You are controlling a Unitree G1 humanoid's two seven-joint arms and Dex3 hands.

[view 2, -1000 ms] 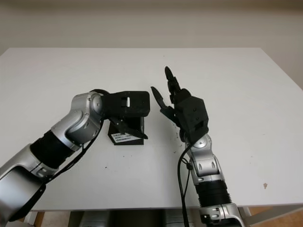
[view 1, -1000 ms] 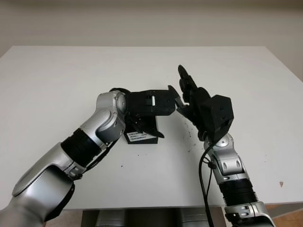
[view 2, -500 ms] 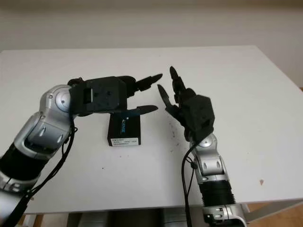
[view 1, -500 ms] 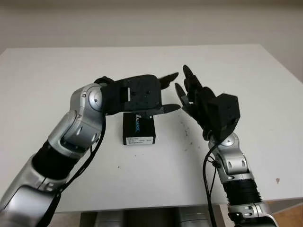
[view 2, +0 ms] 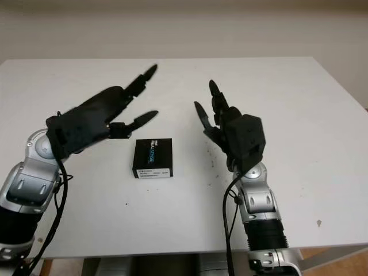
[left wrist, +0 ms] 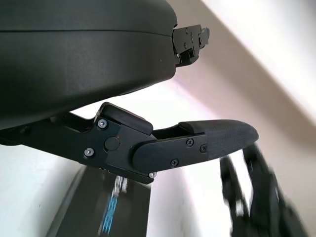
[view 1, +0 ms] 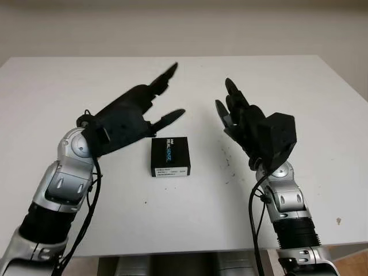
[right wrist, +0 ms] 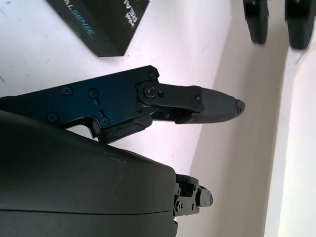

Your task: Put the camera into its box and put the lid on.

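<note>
1. The black box (view 1: 169, 156) lies flat on the white table (view 1: 69, 86), near the middle of it, with its lid on; white and blue lettering shows on its top face and a white label on the edge nearest the robot.
2. No hand touches the box; bare table surface shows on all sides of it.
3. The left hand (view 1: 133, 112) is raised above the table, just beyond and to the left of the box. It is released and holds nothing, its fingers (left wrist: 197, 145) stretched out away from the robot.
4. The right hand (view 1: 248, 125) is held up to the right of the box, apart from it. It is likewise released and empty, fingers pointing away from the robot.
5. A few small dark specks (view 1: 229, 167) lie on the table between the box and the right arm.
</note>
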